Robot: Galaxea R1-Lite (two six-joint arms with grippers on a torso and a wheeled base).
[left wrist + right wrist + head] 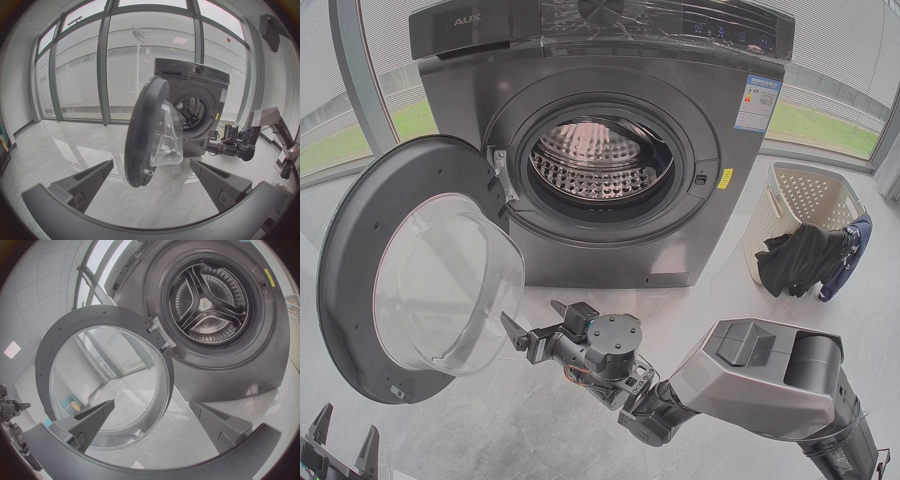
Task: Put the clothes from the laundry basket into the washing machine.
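The grey washing machine (600, 144) stands ahead, its round door (412, 269) swung wide to the left and its steel drum (594, 162) bare inside. A cream laundry basket (800, 212) sits on the floor to the right, with dark clothes (800, 256) and a navy garment (853, 250) draped over its front rim. My right gripper (534, 317) is open and holds nothing, low in front of the machine and just right of the door's glass bowl. My left gripper (344, 431) is open at the bottom left corner. The left wrist view has the door (147, 134) edge-on and my right gripper (206, 143) beyond it.
Tall windows (362, 94) run behind the machine. Bare grey floor (487, 425) spreads in front. The open door takes up the space to the left of the machine's opening (209, 299).
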